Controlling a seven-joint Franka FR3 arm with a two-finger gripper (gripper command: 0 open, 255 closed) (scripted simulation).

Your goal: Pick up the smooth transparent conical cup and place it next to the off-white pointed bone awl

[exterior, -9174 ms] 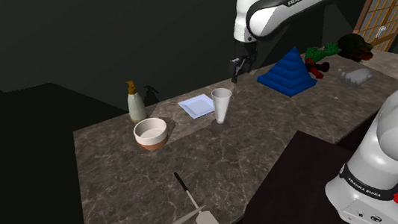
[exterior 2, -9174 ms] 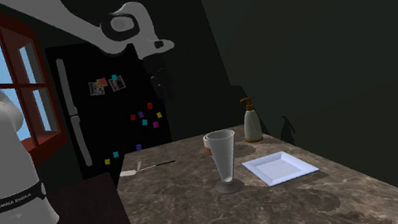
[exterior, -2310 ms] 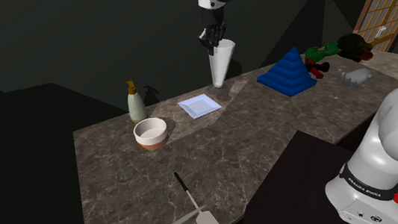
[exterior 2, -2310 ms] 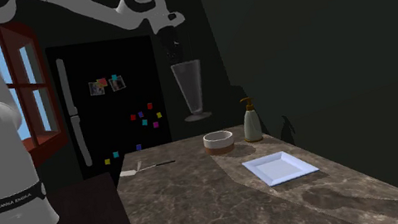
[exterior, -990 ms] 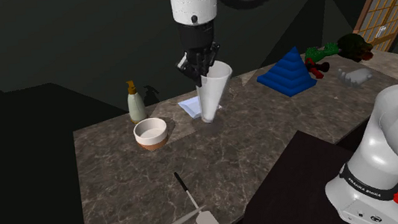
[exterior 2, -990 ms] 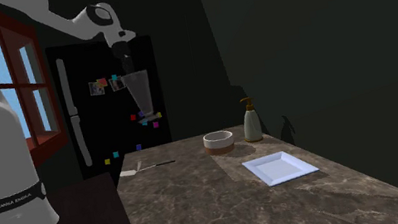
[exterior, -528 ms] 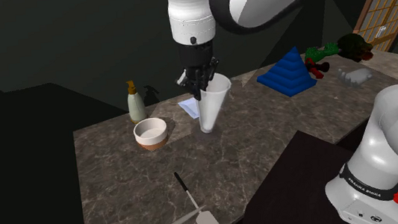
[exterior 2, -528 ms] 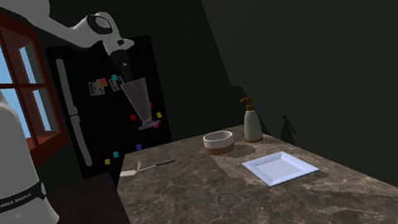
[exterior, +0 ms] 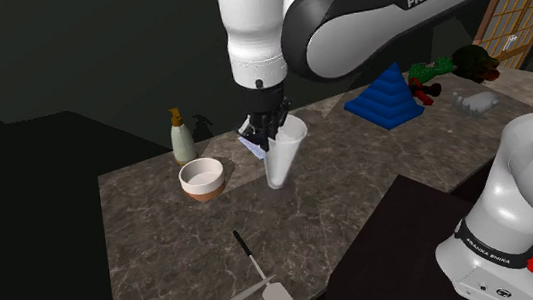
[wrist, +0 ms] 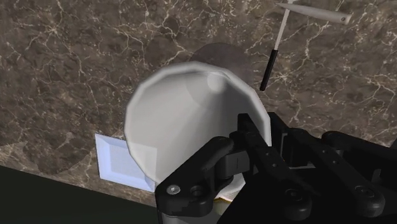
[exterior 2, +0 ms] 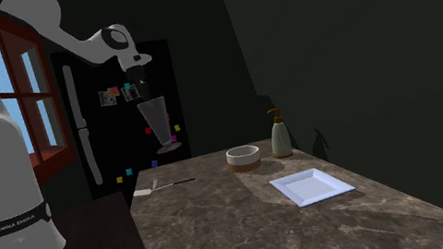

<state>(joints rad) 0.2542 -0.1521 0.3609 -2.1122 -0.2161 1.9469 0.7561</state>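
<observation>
dim render | daylight through window (exterior 2: 14, 99) | soft shadows

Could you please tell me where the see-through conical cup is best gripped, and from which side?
Probably at the wide rim, from above: the translucent conical cup tapers downward, so side pinches could slip. The black end effector clasps the rim wall that way, one finger inside.

Dark marbled bench (exterior: 163, 244), set with small things.
Shoulder view: from the bowl (exterior: 202, 178), a soap bottle (exterior: 182, 137) is placed at 11 o'clock, a black-handled tool (exterior: 257, 275) at 5 o'clock.
</observation>
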